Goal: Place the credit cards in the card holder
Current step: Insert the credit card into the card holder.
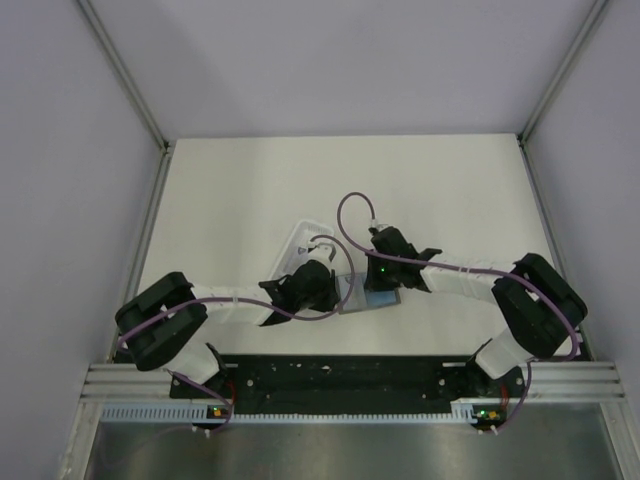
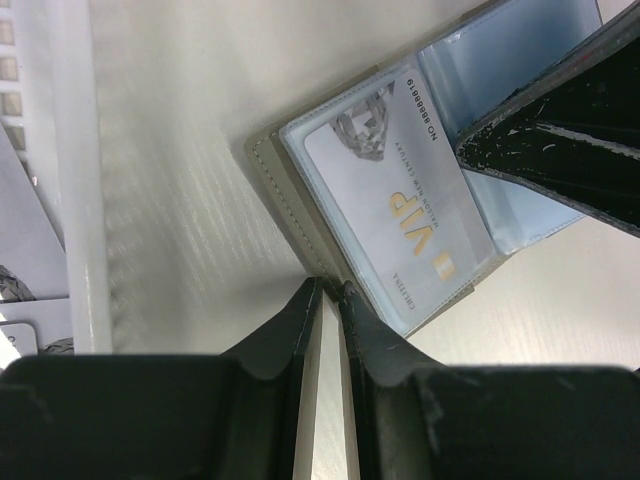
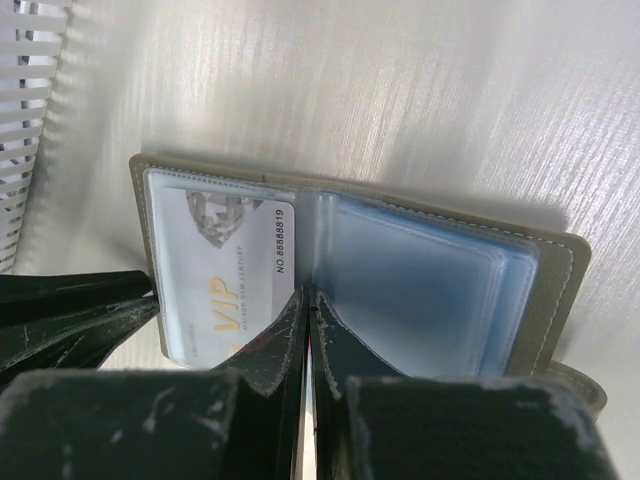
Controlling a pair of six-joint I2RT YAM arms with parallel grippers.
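One credit card (image 2: 400, 190) in one card holder (image 3: 420, 280); left gripper (image 2: 328, 288) pinches its edge, right gripper (image 3: 305, 297) clenched

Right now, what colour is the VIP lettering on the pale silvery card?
Gold, on the pale silvery card; left wrist view shows it best.

Open card holder (image 3: 430, 270), credit card (image 3: 225, 260) inside

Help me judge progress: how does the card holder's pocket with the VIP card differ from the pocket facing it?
The VIP pocket holds a white credit card; the facing pocket shows only bluish plastic, no card. The VIP pocket looks single and flat; the facing pocket shows several stacked sleeve edges. Both are clear sleeves of the open card holder, meeting at the fold by the shut right claw.
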